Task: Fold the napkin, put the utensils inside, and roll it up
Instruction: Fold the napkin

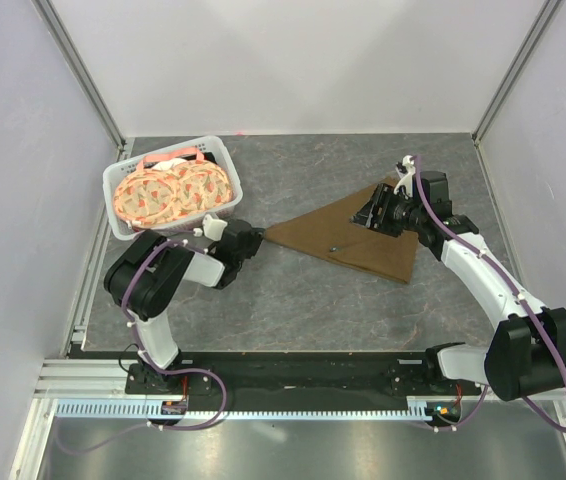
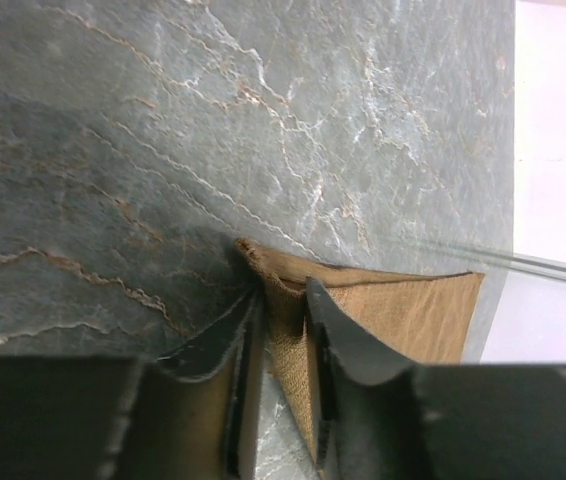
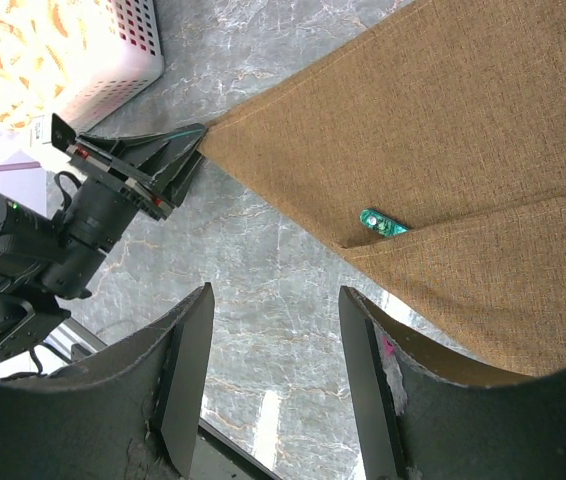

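Observation:
The brown napkin (image 1: 363, 235) lies folded into a triangle in the middle of the table. It also shows in the right wrist view (image 3: 463, 130). The teal end of the utensil (image 3: 383, 223) sticks out from under a folded flap; in the top view it is only a small dot (image 1: 335, 247). My left gripper (image 1: 254, 240) is shut on the napkin's left corner (image 2: 288, 300), low at the table. My right gripper (image 1: 371, 212) hovers over the napkin's far right part. In its own view, it (image 3: 275, 295) is open and empty.
A white basket (image 1: 113, 185) holding an orange-patterned fabric bag stands at the back left, just behind the left arm. It also shows in the right wrist view (image 3: 113, 70). White walls with metal posts close in the table on three sides.

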